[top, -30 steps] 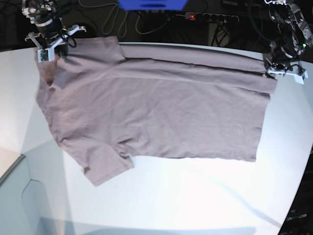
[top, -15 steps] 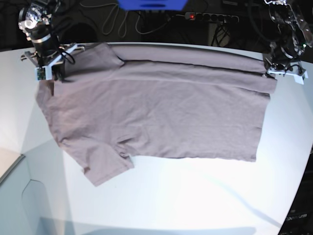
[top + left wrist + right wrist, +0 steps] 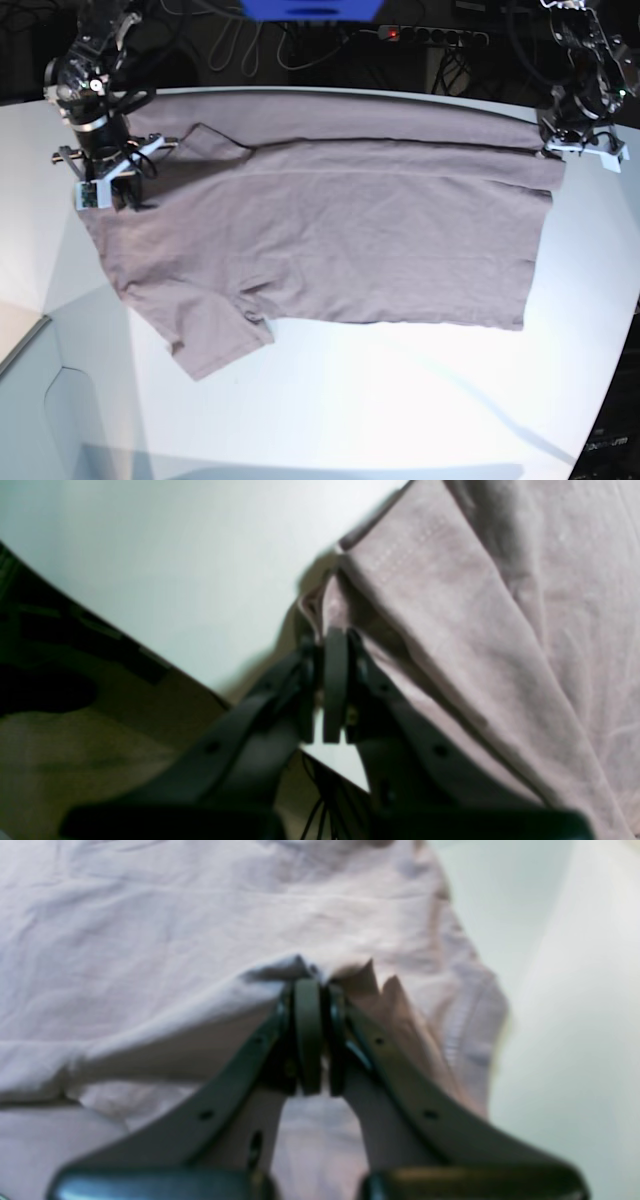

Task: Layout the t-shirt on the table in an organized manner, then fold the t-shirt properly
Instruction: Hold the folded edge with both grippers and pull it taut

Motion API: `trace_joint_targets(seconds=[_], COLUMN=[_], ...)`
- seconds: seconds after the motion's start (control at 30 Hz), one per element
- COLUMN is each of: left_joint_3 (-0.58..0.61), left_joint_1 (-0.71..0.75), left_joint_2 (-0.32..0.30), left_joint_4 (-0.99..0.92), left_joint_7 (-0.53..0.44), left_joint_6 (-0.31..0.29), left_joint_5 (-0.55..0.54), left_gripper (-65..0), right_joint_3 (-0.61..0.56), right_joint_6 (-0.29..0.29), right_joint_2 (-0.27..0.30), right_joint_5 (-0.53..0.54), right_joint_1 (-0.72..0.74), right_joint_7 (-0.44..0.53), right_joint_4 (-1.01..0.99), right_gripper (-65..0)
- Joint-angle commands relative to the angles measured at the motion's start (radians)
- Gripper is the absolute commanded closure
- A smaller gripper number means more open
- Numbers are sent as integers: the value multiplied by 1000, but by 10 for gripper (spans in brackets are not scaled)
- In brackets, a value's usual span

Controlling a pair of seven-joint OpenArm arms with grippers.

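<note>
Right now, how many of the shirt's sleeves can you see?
2. One sleeve lies flat on the table at the t-shirt's near left; the other is folded onto the body by the right gripper.

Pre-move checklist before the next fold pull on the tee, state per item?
1. Right gripper shut on the t-shirt: ok, cloth bunches at the jaws in the right wrist view.
2. Left gripper shut on the hem corner: ok, jaws closed with cloth at the tips.
3. Far edge folded toward the middle: ok along the top; the fold line runs across the base view.
4. Near sleeve laid flat: ok, but not folded in yet.
5. Cloth fully on the table: cannot tell at the far edge.
6. Grip layers: cannot tell.
</note>
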Motion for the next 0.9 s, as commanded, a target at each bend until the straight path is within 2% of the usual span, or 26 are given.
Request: trace_joint_targets(seconds=[0.0,0.23,0.47,0.6,0.7,0.8,0.87], left_joint_3=[2,2,2,2,2,2,2], left_joint_1=[8,10,8,7,5,4,4], left_joint_2=[-6,-9,-6,-6,-4,-3,-3], left_joint_4=[6,6,6,6,6,6,6], left_joint_7=[27,27,27,27,27,27,27], left_joint_6=[7,7,7,7,7,7,7], left_joint_5=[11,11,12,14,14,14,14], left_gripper=[0,0,0,0,0,0,0], right_joint_3=[2,2,2,0,-11,-6,-4], right_joint_6=[0,0,0,0,0,0,0], right_joint_2=[9,13,41,70,76,78,78], right_joint_5=[18,18,18,18,18,19,19], right_joint_1=[9,22,17,22,17,14,12], right_joint_7=[27,27,13,-84,-101,-101,-101], right_joint_4=[10,-22,-24,-22,-18,-15,-15], right_gripper=[0,0,-6,-120,-199,-235,-236])
